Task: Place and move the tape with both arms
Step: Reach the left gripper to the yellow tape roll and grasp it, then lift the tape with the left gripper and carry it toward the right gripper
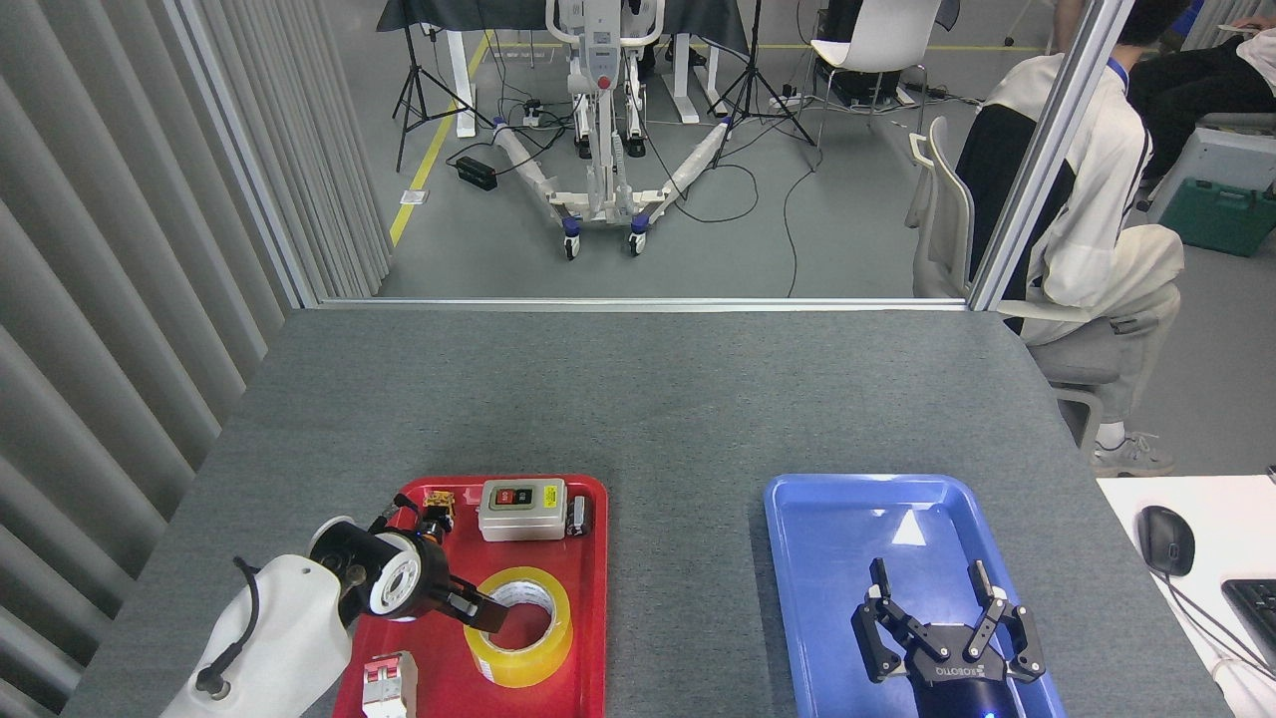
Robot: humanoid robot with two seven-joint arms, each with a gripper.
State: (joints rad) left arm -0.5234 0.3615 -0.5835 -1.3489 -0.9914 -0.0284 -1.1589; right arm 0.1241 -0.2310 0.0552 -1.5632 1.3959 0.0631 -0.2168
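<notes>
Two trays sit on the tabletop (638,399): the tape (518,626) lies flat in the red tray (594,558), the blue tray (827,519) is bare. The left end effector (485,616) reaches into the roll's core; whether it grips cannot be told. The right end effector (942,626) hangs released over the blue tray. A sound pickup needs one finger inside the core, the others outside the wall, closed squarely before lifting.

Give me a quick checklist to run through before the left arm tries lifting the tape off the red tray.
1. Left gripper at the tape: ok, a finger reaches into the core.
2. Grip closed on the roll wall: cannot tell.
3. Tape lying flat in the red tray: ok.
4. Switch box clear of the roll: ok, apart.
5. Right gripper open: ok, fingers spread.
6. Blue tray free to receive: ok, only the right gripper above it.
</notes>
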